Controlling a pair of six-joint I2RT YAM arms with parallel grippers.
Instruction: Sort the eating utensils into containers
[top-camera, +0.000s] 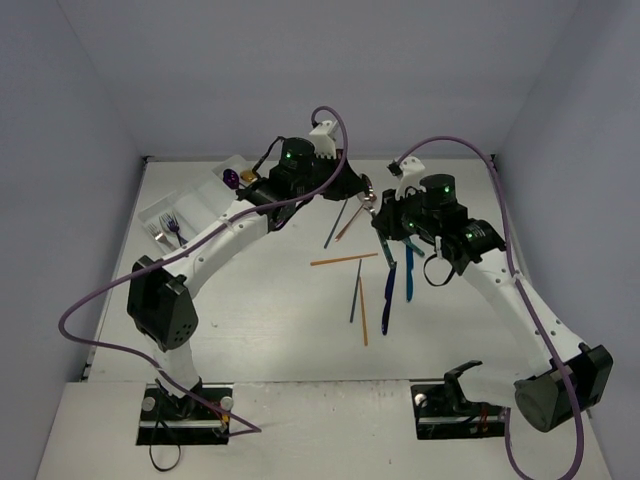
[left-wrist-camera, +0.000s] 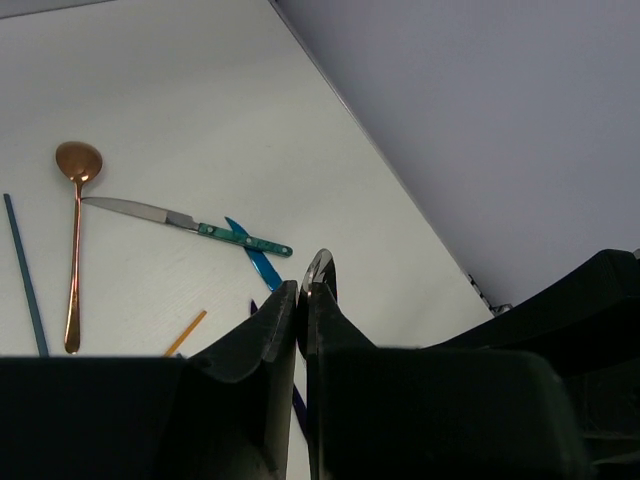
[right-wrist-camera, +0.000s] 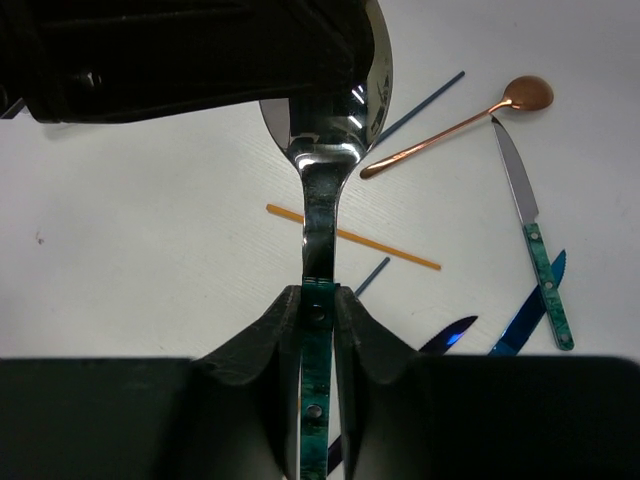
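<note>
The right gripper (right-wrist-camera: 318, 296) pinches a spoon (right-wrist-camera: 322, 170) by its mottled teal handle; the left gripper (left-wrist-camera: 302, 290) is clamped on its glossy silver bowl. A copper spoon (left-wrist-camera: 75, 250), knife (left-wrist-camera: 190, 222) and thin chopsticks (top-camera: 343, 261) lie on the matte white desk (top-camera: 260, 300). The translucent tray (top-camera: 197, 200) sits far left, under grey walls (top-camera: 300, 70).

You're working over a white bench (top-camera: 250, 330), matte and faintly grained. Pale grey-lilac walls close it in on three sides: a back wall (top-camera: 300, 70) along the far edge, and a left wall (top-camera: 50, 200) and a right wall (top-camera: 590, 170) along the side edges. Along the near edge you'll see a separate strip (top-camera: 330, 420) of slightly warmer white, set off by a straight seam. One small dark speck (right-wrist-camera: 40, 238) marks the bench top (it shows only from the right wrist).
</note>
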